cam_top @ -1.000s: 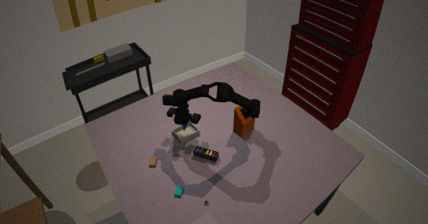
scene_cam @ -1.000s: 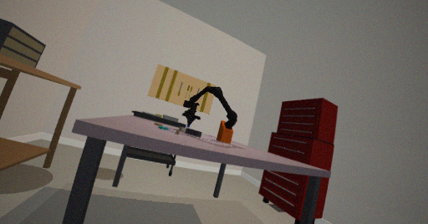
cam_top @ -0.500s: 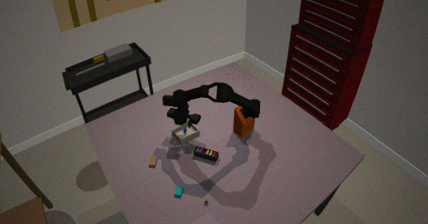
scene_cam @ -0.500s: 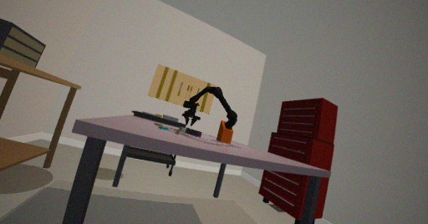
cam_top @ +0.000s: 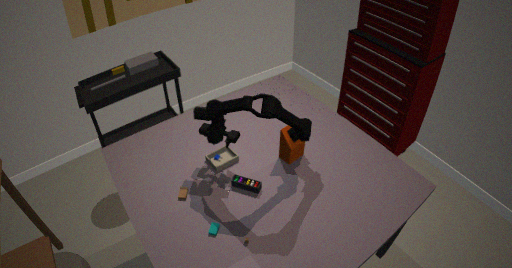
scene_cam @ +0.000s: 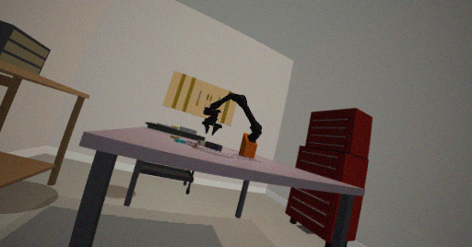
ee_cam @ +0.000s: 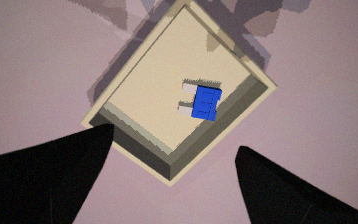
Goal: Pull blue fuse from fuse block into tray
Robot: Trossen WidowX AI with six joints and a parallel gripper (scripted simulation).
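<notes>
The blue fuse (cam_top: 217,157) (ee_cam: 206,103) lies on its side inside the tray (cam_top: 216,168) (ee_cam: 223,133), its two pale prongs pointing left in the wrist view. Its body is near one tray wall; whether it touches that wall is unclear. My gripper (scene_cam: 210,133) (ee_cam: 176,143) is open and empty above the tray, its fingers wide apart and clear of the fuse. The black fuse block (cam_top: 245,187) (scene_cam: 213,146) stands on the table beside the tray. It holds green, purple, yellow, white and red fuses, with a gap between purple and yellow.
An orange block (cam_top: 291,147) (scene_cam: 248,147) stands by the arm's base. A tan block (cam_top: 183,194), a teal block (cam_top: 214,229) and a small brown piece (cam_top: 246,241) lie on the table. The arm arches above the table from the base to the tray.
</notes>
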